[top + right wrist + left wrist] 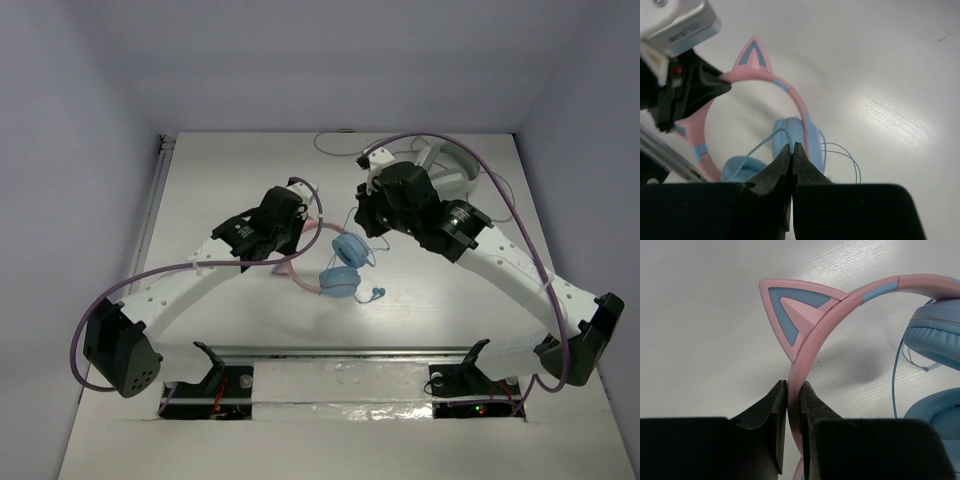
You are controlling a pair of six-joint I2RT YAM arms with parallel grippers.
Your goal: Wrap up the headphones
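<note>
The headphones [342, 265] are held up above mid-table, two light-blue earcups stacked near each other, a pink headband [812, 342] with cat ears [790, 310] curving left. My left gripper [793, 390] is shut on the pink headband just below one cat ear; in the top view it [288, 248] sits left of the earcups. My right gripper [792, 147] is shut on the thin light-blue cable [752, 150], held above an earcup [790, 135]; in the top view it [368, 222] is just up-right of the earcups. The cable's plug end [377, 293] lies on the table to the right.
White-grey headphones [447, 172] with a pale cable [335, 148] lie at the back right behind the right arm. The table's left edge has a metal rail [152, 210]. Purple arm cables loop over both arms.
</note>
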